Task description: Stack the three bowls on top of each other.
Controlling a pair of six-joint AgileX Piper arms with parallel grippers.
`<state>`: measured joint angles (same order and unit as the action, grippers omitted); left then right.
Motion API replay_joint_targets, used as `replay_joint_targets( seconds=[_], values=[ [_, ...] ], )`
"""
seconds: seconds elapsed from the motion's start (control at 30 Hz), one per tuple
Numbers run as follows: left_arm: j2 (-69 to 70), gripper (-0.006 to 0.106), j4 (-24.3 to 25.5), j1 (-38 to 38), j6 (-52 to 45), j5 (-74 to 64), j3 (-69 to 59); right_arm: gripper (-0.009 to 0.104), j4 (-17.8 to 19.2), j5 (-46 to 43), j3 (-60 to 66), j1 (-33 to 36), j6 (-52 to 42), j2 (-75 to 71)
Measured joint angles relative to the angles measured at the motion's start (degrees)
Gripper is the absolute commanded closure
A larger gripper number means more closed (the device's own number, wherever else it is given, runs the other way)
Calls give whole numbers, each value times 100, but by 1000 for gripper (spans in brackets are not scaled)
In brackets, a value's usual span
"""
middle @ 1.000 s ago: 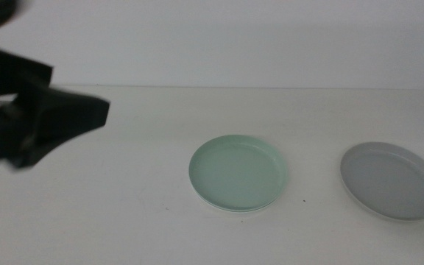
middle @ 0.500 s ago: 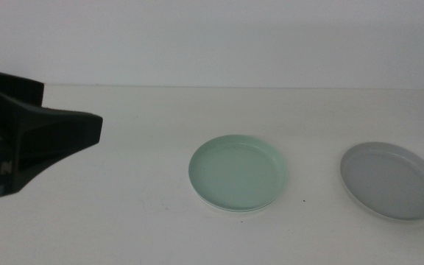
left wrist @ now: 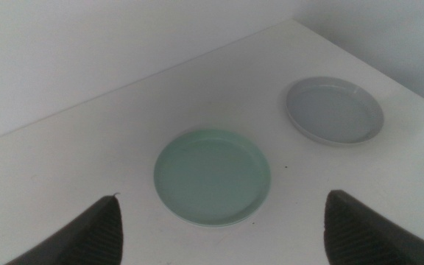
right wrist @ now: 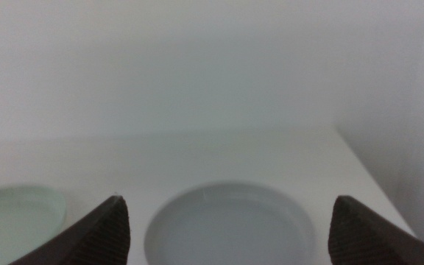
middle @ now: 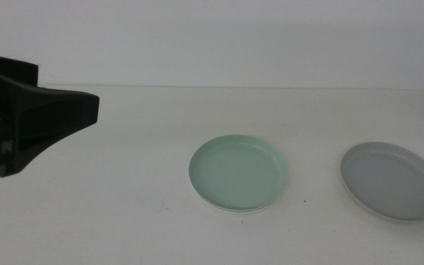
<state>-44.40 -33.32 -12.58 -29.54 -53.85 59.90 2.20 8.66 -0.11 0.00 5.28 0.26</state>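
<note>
While your left gripper (middle: 46, 121) is hovering far left, jaws apart and empty, the mint green bowl (middle: 237, 172) is sitting mid-table.

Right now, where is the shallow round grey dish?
In the middle view, the shallow round grey dish lies on the white table near its right edge, apart from the mint green dish to its left.

Left pincer (middle: 87, 116) runs off the frame's left edge in the middle view. In the right wrist view, green bowl (right wrist: 13, 217) and grey bowl (right wrist: 230, 224) are cut by the bottom edge, both soft-focus.
</note>
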Motion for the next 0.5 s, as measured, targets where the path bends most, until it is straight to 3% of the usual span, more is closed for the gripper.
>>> replay_joint_targets(
  seconds=[0.23,0.5],
  values=[
    [0,7,0,0,0,9,0,2,23,336,-833,-5,324,465],
    [0,7,0,0,0,9,0,2,-257,3434,-3632,-5,365,2728]
  ],
)
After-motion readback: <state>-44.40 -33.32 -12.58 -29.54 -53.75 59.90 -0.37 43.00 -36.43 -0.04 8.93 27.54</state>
